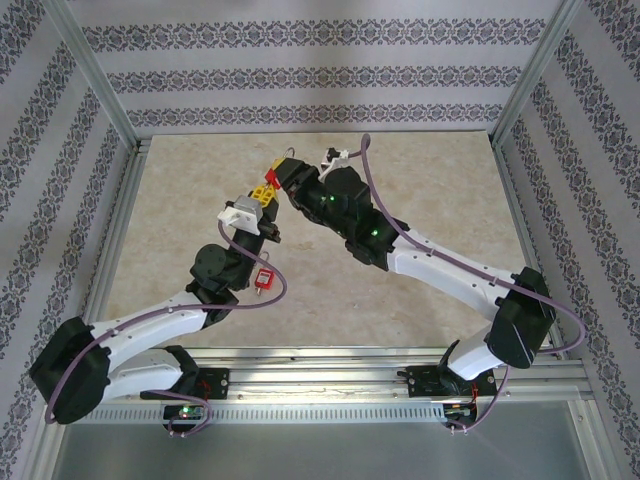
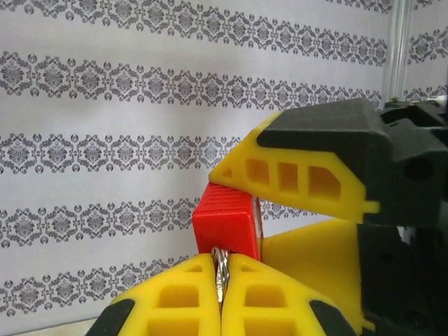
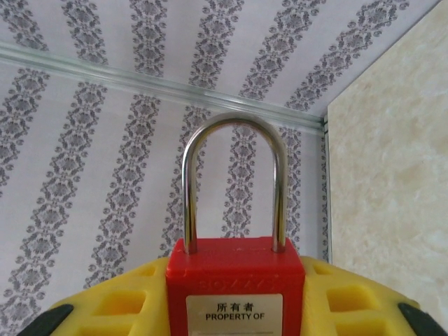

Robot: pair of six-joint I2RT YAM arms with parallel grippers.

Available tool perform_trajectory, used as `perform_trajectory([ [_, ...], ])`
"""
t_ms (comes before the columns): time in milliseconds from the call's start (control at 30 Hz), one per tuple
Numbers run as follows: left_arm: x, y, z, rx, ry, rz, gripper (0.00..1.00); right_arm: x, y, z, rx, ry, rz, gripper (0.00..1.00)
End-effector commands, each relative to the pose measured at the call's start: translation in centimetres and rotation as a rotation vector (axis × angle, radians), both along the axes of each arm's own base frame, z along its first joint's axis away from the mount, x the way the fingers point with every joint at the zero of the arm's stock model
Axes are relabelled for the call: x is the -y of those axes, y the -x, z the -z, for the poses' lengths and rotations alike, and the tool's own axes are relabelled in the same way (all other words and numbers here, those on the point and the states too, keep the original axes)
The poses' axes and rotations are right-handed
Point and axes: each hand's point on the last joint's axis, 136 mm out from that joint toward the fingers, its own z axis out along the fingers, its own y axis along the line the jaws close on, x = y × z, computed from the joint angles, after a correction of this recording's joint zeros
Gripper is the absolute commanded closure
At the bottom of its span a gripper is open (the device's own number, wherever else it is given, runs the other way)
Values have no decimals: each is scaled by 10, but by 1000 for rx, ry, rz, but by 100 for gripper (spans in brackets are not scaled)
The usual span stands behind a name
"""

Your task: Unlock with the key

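1. Near edge: both arm bases are bolted at the near rim of the desk [image 1: 180, 200]. A small red object [image 1: 264, 279] is seen beside the left forearm; its type cannot be determined.

2. Left pincer [image 1: 262, 194]: it is positioned over the middle of the desk. In the left wrist view its yellow fingers [image 2: 175, 294] are pressed together on the key [image 2: 222, 274], a thin metal blade clamped edge-on between them. The blade's tip is met by the underside of the red lock body. Whether the blade has entered the keyway cannot be determined.

3. Right pincer [image 1: 284, 180]: it is placed just beyond the left pincer, tip to tip with it. It is clamped on the padlock [image 3: 234, 273], with one yellow finger [image 3: 112, 308] on each side of the red body. A label [image 3: 234, 312] reading "PROPERTY OF" is carried on the face turned to the right wrist camera.

4. Shackle [image 3: 188, 196]: it is pointed away from the arms. Both legs are seated in the body, so the lock is shown as closed.

5. Far side: the patterned wall [image 1: 300, 80] is seen beyond the desk.
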Motion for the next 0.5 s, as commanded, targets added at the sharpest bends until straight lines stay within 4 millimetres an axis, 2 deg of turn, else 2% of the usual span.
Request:
perform_trajectory([
  [0,23,1,5,10,22,103,100,-46,56,-10,-2,-51,-265,99],
  [200,27,-8,2,-4,57,148,100,-46,62,-6,-1,-27,-287,100],
  [333,42,-11,0,-41,13,229,100,-51,67,3,-11,-12,-313,100],
  [467,41,-13,6,-68,36,253,100,-48,66,10,-17,4,-304,100],
])
